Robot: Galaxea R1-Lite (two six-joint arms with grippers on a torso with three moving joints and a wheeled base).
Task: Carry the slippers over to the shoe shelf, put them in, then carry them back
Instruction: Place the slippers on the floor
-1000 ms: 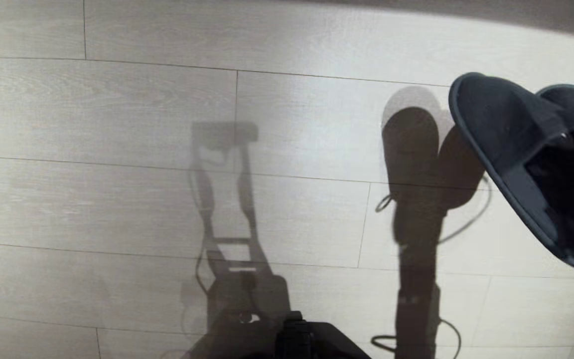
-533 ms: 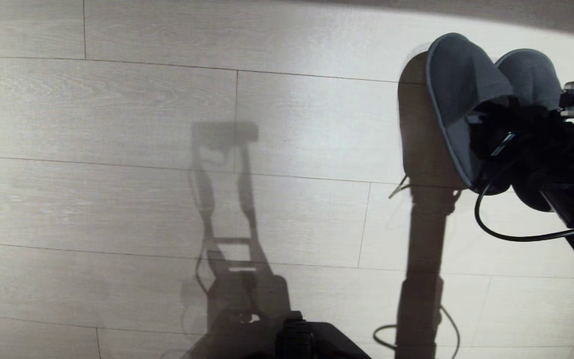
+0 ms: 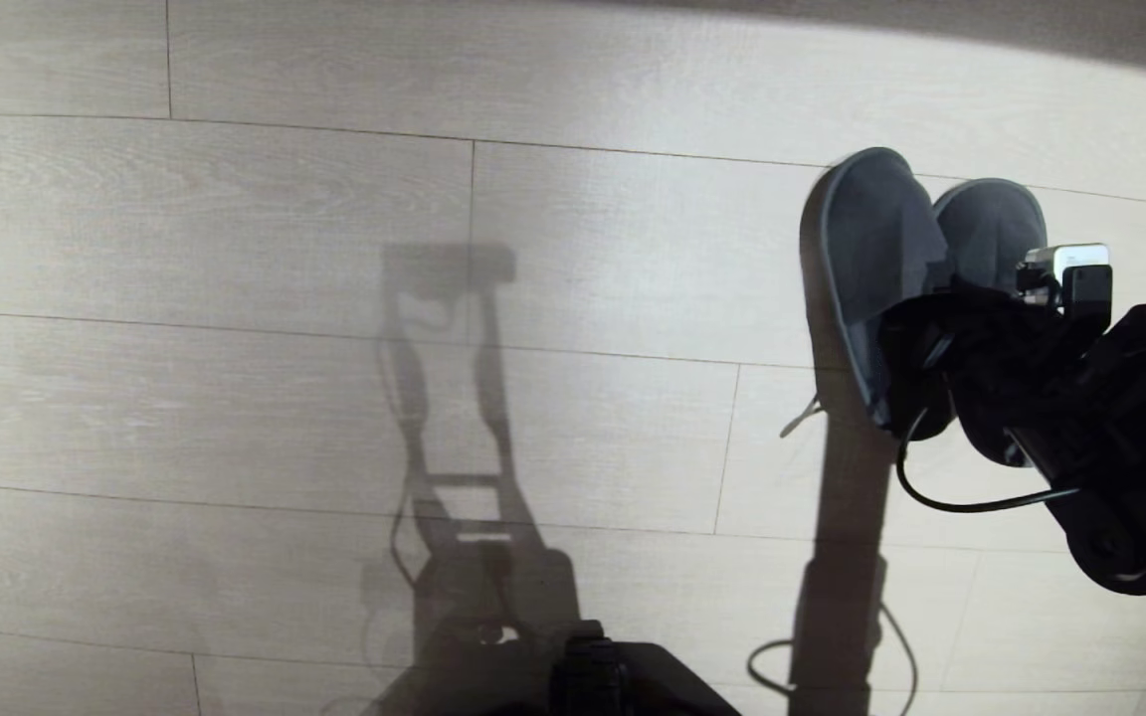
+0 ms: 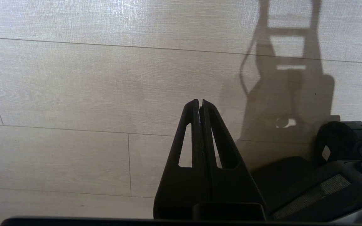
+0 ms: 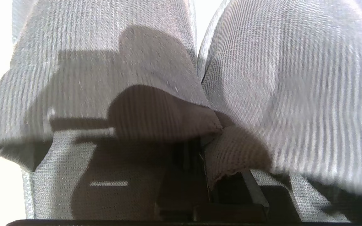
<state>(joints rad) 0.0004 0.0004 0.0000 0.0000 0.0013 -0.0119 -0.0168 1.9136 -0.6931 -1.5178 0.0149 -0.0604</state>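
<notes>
Clearly the right hand pinches both rounded, ribbed-fabric slippers over pale wood-grain floor.

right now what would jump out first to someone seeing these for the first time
The slippers, a grey-blue ribbed pair side by side, pinched together in the right gripper at the right of the head view, low over the pale plank floor. Next, the robot's long shadow across the floor's middle. The left gripper hangs shut and empty.
</notes>
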